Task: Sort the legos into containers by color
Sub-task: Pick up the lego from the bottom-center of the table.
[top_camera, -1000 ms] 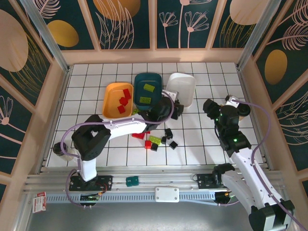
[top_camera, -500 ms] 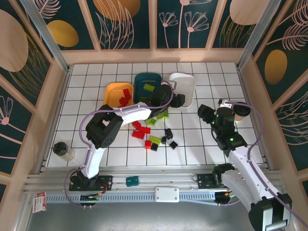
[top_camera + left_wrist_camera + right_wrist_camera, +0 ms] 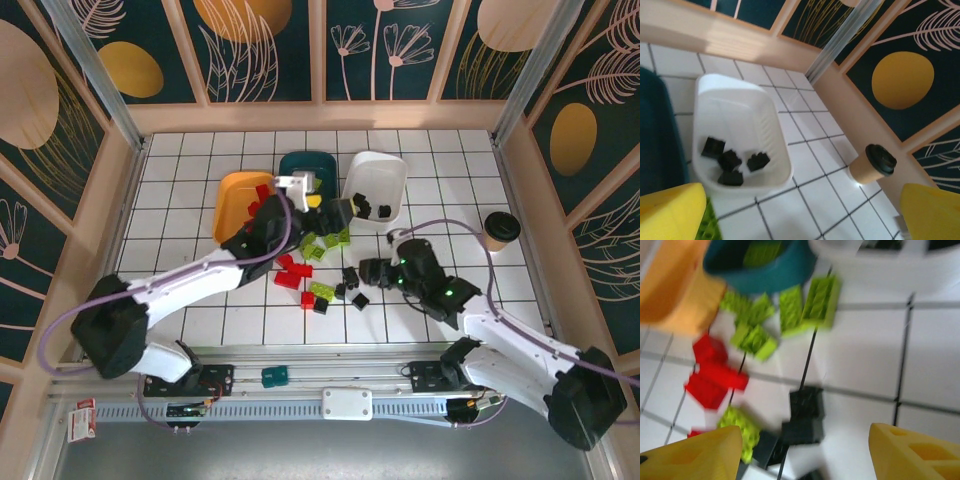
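Note:
Three trays stand at the back: orange-yellow [image 3: 236, 205] with red legos [image 3: 262, 192], dark teal [image 3: 303, 164], and white [image 3: 377, 180] holding several black legos [image 3: 732, 161]. Loose legos lie in front of them: lime green [image 3: 326, 243], red [image 3: 290, 272] and black [image 3: 351, 277]. My left gripper [image 3: 338, 212] hovers open and empty at the white tray's near-left corner, and its yellow fingers [image 3: 670, 212] frame bare tiles. My right gripper [image 3: 368, 270] is open just right of the loose black legos [image 3: 805, 415], which lie ahead between its fingers [image 3: 912, 450]. The right wrist view is blurred.
A brown paper cup with a black lid [image 3: 500, 230] stands at the right near the wooden wall. A small teal block [image 3: 274, 376] sits on the front rail. Wooden walls enclose the tiled table on three sides.
My left gripper drew back from over the white tray toward its near-left corner. Black legos now show in that tray. My right gripper swung down and left to the loose black legos.

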You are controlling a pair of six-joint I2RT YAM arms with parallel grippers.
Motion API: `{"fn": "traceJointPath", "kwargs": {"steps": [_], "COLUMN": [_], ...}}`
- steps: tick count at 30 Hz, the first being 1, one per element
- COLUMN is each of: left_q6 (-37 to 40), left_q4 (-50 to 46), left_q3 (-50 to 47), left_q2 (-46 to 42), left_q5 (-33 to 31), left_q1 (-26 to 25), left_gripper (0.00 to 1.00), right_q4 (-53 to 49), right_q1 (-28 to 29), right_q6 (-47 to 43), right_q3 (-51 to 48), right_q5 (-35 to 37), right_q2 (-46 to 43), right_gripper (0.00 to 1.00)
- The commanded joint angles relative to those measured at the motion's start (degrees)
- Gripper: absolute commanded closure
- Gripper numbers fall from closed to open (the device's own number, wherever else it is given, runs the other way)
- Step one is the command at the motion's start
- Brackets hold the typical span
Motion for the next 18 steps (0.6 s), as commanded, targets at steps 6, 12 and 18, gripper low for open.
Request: {"fn": "traceJointPath", "kwargs": {"steps": [6,12,18], "left_q6": [-5.2,-9.5,-11.7], "left_q4": [-2.7,-6.8,-14.2], "left_q3": [-19.1,-30.5,-35.5], "left_q2": [-18.1,-31.8,-42.9], "left_q5": [-2.3,-6.3,-9.7], "left_q1": [-0.1,0.0,-0.1], "left_gripper": [0.01,0.01,0.01], "right_q4": [-1.9,0.6,0.4], "right_q1": [10.0,11.5,13.4], "right_q6": [2.8,2.7,2.3], "right_q3": [-3.6,-2.7,-0.5], "right_q5": [2.9,5.1,6.4], "right_q2": [7.4,13.6,18.9], "right_gripper": [0.32,0.32,0.38]}}
